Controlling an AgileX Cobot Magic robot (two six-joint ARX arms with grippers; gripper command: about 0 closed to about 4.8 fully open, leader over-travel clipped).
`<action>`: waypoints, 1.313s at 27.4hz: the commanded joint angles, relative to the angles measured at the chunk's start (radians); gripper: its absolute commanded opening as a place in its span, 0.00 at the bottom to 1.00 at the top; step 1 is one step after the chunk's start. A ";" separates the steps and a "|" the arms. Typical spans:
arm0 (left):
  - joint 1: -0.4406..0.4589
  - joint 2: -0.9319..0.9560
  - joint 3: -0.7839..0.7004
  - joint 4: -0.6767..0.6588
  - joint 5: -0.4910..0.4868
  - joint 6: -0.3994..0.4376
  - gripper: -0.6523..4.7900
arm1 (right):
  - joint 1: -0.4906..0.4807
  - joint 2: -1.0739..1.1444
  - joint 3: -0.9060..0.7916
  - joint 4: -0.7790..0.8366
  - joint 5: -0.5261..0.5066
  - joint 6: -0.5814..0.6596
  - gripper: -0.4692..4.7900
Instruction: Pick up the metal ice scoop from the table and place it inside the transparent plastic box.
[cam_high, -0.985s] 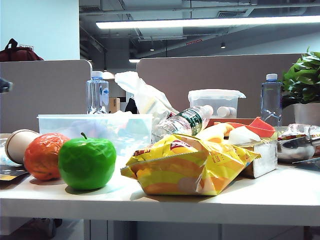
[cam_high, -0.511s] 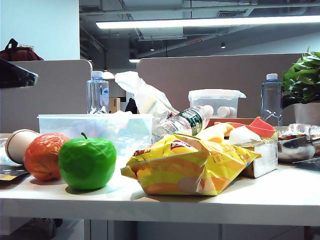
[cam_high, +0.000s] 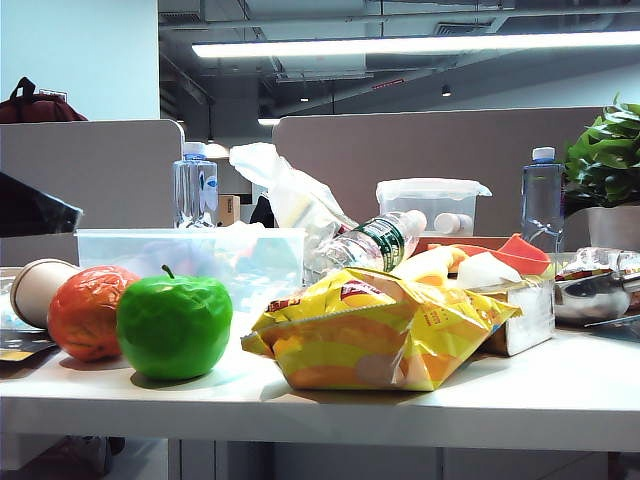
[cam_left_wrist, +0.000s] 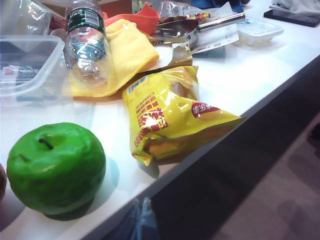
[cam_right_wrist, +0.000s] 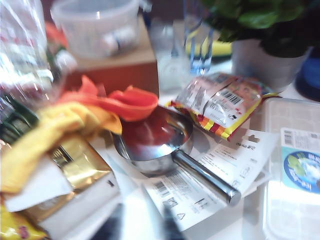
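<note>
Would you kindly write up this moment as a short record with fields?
scoop: metal, lying on papers at the table's right end, bowl against an orange cloth, handle free
box: clear, low, behind the green apple on the left
chip bag: yellow, front centre
left pincer: finger tips close together at the left wrist view's bottom edge; a dark arm part shows at the exterior view's left edge
right pincer: dark blurred fingers near the scoop, state unclear
task: scoop not yet picked up

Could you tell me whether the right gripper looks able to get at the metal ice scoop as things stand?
Probably yes. In the right wrist view the metal ice scoop lies uncovered on paper sheets, its handle free, though an orange cloth touches the bowl's rim. The right gripper itself is not clearly visible.
</note>
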 joint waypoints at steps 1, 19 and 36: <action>-0.001 -0.002 0.003 0.010 0.000 0.004 0.11 | -0.001 0.141 0.091 -0.005 0.025 -0.146 0.63; -0.001 -0.002 0.002 0.009 0.000 0.004 0.11 | -0.039 1.027 0.806 -0.583 0.150 -0.476 0.91; -0.002 -0.002 0.002 0.009 0.000 0.004 0.11 | -0.053 1.147 0.814 -0.640 0.151 -0.473 0.87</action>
